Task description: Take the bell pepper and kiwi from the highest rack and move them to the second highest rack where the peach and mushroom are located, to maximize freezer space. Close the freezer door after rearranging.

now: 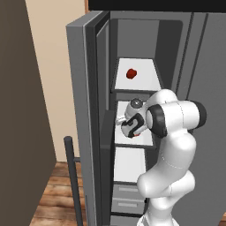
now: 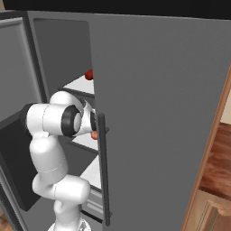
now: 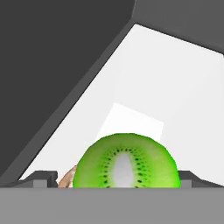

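Fingers [image 3: 46, 177] stood wide, their 2 dark tips flanking the kiwi [image 3: 126, 162] in the hand view, with the right tip nearly touching it, so whether the fruit was released or still gripped was unclear. The kiwi sat cut face toward the camera on the white second highest rack [image 3: 175, 87], and a sliver of tan just beside it on the left was probably the mushroom [image 3: 66, 178], though too little showed to be sure.

From the left base view the gripper [image 1: 126, 121] was reached into the freezer [image 1: 132, 39] at that second rack [image 1: 145, 140], the arm's elbow covering much of the shelf. An orange-pink spot at the arm's edge in the right base view was likely the peach [image 2: 94, 135]. The bell pepper [image 1: 131, 73] lay alone on the highest rack [image 1: 148, 81], apart from everything else. The freezer door [image 1: 81, 123] stood swung open to the left.

If the kiwi was released, its placement was at its end and 1 of 2 fruits was moved. The next move would call for drawing the hand straight back without nudging the kiwi, then rising to the top rack for the pepper. Closing the door remained undone.
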Controlling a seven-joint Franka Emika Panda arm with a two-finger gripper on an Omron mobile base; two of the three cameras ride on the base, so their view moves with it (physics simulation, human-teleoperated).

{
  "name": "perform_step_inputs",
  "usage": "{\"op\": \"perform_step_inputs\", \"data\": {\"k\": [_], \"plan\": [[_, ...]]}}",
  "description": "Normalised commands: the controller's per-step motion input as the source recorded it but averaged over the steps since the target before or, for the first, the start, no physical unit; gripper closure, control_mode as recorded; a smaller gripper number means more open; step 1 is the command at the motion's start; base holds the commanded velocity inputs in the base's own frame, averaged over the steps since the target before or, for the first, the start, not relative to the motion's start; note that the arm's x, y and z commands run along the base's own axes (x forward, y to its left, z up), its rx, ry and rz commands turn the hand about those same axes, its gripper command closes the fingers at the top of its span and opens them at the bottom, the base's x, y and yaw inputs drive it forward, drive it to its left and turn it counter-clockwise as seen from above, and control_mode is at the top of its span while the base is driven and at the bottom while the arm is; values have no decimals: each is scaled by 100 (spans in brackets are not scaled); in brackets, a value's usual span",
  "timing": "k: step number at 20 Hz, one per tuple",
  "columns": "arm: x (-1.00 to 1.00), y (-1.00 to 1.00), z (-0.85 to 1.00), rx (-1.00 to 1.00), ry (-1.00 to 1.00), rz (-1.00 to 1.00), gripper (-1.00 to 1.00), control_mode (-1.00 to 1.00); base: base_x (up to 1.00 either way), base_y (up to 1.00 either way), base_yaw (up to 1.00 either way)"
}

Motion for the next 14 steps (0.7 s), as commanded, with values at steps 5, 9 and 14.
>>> {"op": "perform_step_inputs", "data": {"k": [5, 9, 14], "plan": [[10, 0, 0, 0, 25, 0, -100, -100, 0, 0, 0], [14, 0, 0, 0, 10, 0, -100, -100, 0, 0, 0], [1, 0, 13, 0, -10, 0, -100, -100, 0, 0, 0]]}}
